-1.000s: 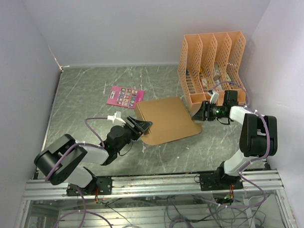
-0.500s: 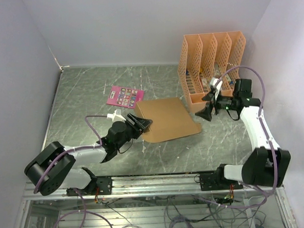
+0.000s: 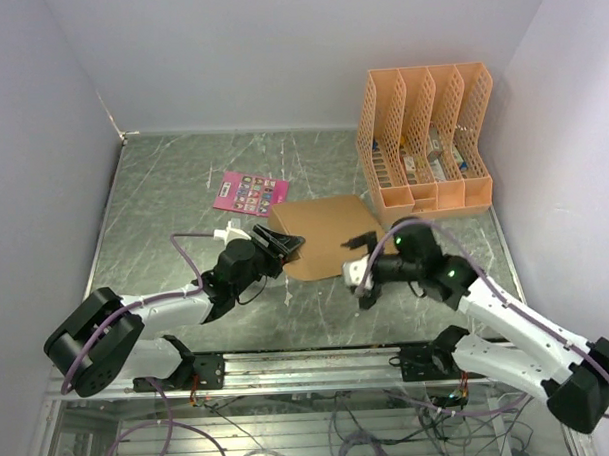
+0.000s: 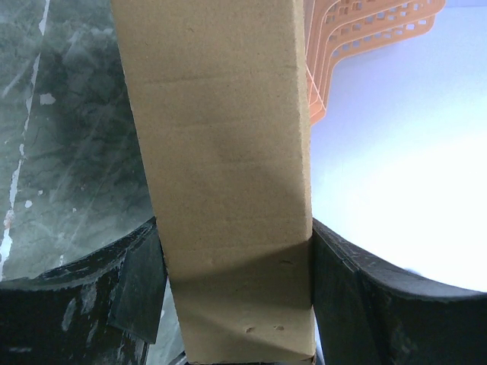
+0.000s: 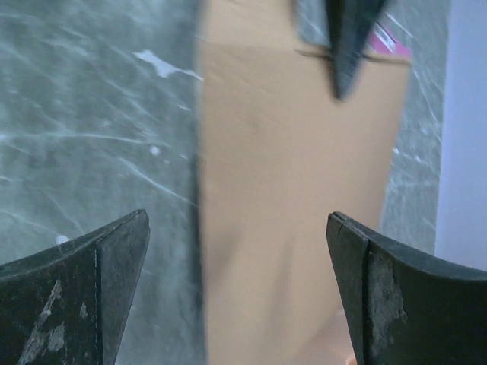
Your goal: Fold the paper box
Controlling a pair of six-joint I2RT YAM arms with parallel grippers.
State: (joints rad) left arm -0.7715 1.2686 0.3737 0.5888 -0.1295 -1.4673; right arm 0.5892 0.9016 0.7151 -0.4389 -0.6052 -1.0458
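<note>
Paper box [image 3: 330,232] lies mid-table [image 3: 173,193], gripped on one side.
Left gripper [image 3: 285,251] clamps its 8 o'clock edge between both fingers; right gripper [image 3: 363,266] hangs over the 5 o'clock corner, jaws wide, holding nothing.

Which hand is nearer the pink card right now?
Left. The left hand, gripping the left edge of the paper box, sits just on the near side of the pink card; the right hand hangs open over the box's near edge, farther off.
</note>
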